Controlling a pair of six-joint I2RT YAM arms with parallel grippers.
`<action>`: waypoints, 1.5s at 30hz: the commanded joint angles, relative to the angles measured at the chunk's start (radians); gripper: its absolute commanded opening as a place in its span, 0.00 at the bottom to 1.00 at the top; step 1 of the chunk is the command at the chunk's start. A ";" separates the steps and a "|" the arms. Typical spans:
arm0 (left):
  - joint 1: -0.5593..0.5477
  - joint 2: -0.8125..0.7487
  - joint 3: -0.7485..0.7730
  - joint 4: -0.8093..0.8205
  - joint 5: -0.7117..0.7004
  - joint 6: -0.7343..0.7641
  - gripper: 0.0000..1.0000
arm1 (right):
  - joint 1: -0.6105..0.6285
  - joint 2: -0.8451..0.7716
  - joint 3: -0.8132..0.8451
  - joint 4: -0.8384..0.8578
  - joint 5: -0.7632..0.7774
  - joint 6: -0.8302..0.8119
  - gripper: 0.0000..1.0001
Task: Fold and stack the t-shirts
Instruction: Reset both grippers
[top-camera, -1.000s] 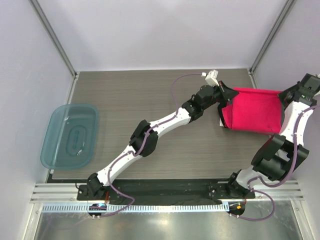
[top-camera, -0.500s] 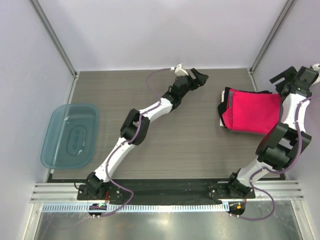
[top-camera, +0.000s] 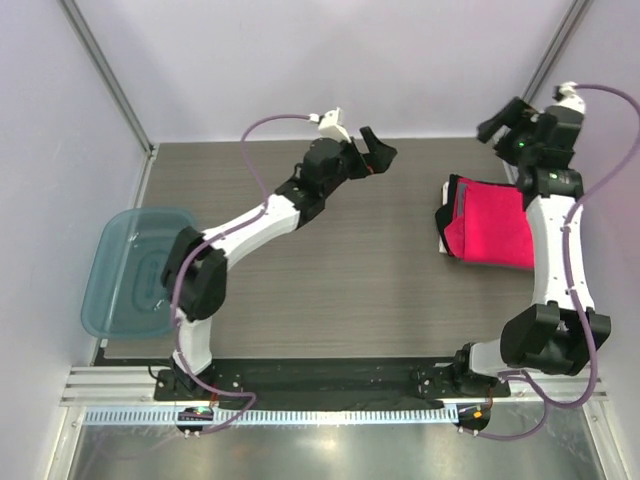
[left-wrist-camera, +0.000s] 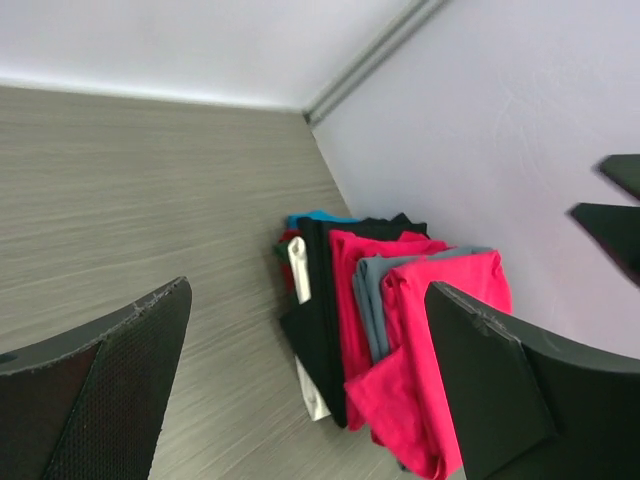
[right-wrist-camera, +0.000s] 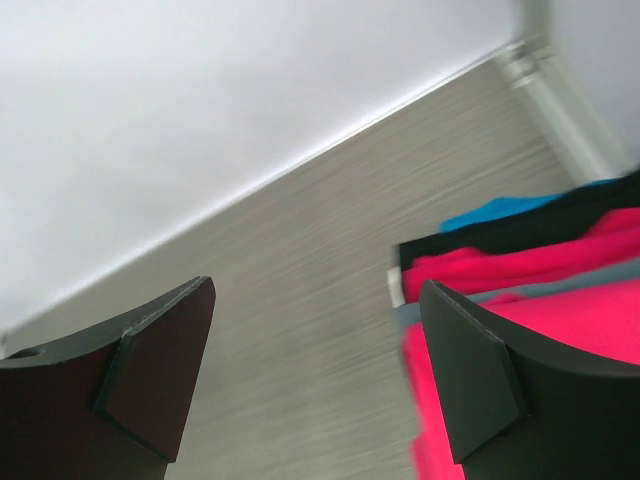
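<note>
Top view, right of frame: the right arm (top-camera: 547, 240) covers the right edge of the stacked t-shirts (top-camera: 490, 225); the layers under the pink-red one show only as thin edges. Right wrist view: the whole picture is motion-blurred, and the stack is cut by the right and lower borders. Left wrist view: both fingers (left-wrist-camera: 105, 395) are cut by the lower border, and the right-hand one hides the stack's near corner.

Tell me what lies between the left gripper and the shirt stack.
Only bare table. The top view shows nothing between the left gripper and the stack, and the left wrist view agrees.
</note>
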 joint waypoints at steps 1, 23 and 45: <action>0.023 -0.184 -0.145 -0.103 -0.111 0.084 0.99 | 0.125 -0.002 -0.008 -0.004 0.011 -0.022 0.89; 0.083 -0.830 -1.012 -0.137 -0.247 0.051 1.00 | 0.955 -0.108 -0.764 0.644 0.549 -0.103 0.95; 0.068 -0.832 -1.176 0.082 -0.185 0.177 1.00 | 0.980 -0.007 -0.907 0.763 0.512 -0.050 1.00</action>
